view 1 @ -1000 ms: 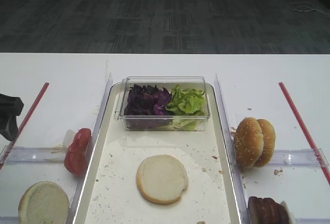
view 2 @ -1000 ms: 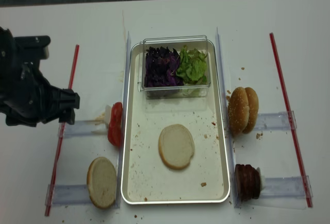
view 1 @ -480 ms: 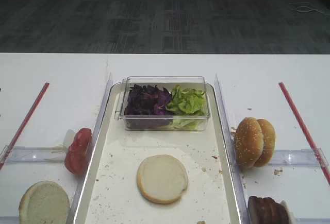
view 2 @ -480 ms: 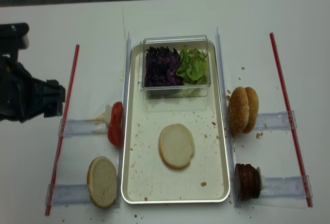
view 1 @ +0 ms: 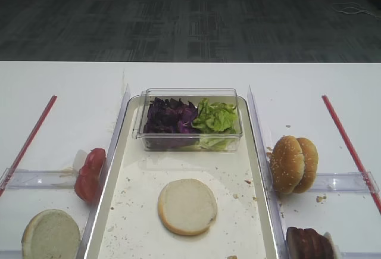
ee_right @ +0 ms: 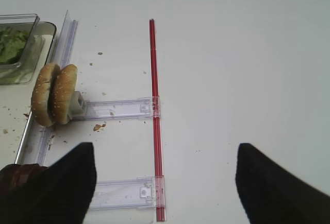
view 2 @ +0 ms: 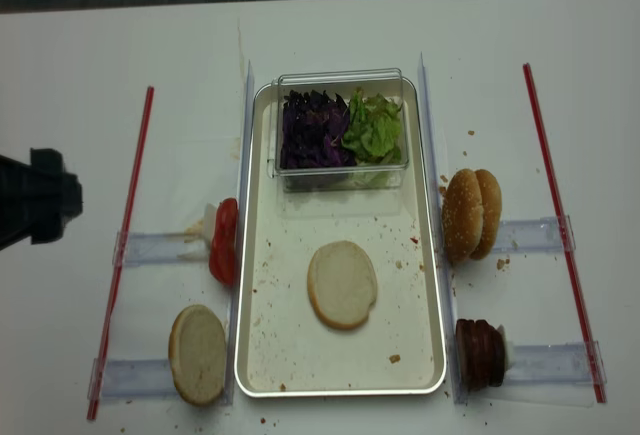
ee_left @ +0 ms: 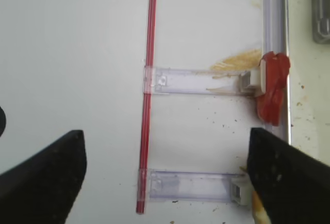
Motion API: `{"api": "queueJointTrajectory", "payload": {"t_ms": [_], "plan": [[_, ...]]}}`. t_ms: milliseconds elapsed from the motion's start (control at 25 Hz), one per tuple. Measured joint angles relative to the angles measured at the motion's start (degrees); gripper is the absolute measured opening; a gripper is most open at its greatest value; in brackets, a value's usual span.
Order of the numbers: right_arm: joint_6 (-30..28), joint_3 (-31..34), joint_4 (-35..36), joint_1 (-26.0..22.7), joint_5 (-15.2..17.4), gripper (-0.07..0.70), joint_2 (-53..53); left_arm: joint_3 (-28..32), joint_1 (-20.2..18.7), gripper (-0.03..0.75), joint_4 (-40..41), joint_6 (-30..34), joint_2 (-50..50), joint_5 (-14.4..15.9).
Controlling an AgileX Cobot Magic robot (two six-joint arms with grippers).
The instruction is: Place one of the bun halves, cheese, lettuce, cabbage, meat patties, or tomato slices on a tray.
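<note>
From my remote seat I see the tray [view 2: 262,355] in the middle of the white table [view 2: 90,55], speckled with crumbs. One of the bun halves [view 2: 342,284], the pale seedless one, lies flat on the tray's near half, cut face up, with nothing touching it. At the tray's far end sits a clear plastic box [view 2: 341,78] holding the cabbage [view 2: 312,130] on the left and the lettuce [view 2: 373,127] on the right.

Left of the tray, the tomato slices [view 2: 224,242] stand on edge against a clear holder [view 2: 160,248], and a yellower plain bun half [view 2: 198,353] lies nearer to me. On the right, two sesame-seeded halves [view 2: 470,214] lean together, with the meat patties [view 2: 480,353] stacked nearer.

The left gripper [ee_left: 165,177] hangs over the bare table beside the left red strip [ee_left: 148,90], its dark fingers [ee_left: 46,177] spread wide with nothing between them. The right gripper [ee_right: 165,183] is likewise spread apart and empty, above the table by the right red strip [ee_right: 154,110]. Its left finger may overlap the patties, though that corner is too dark to be sure.
</note>
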Motion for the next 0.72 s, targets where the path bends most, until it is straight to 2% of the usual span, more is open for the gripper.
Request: {"api": "queueJointTrajectory", "payload": {"t_ms": [360,560,720], "plan": [[0.0,0.0,0.0,0.0,0.0,0.589,0.0,0.0,0.0,0.616,-1.19,0.0,-14.08,4.15],[0.0,0.0,0.0,0.0,0.0,0.589,0.0,0.47,0.0,0.616,-1.19,0.0,-17.06,8.57],[0.0,0.0,0.0,0.0,0.1,0.589,0.0,3.68,0.0,0.616,-1.33,-0.12,-17.03,11.42]]}}
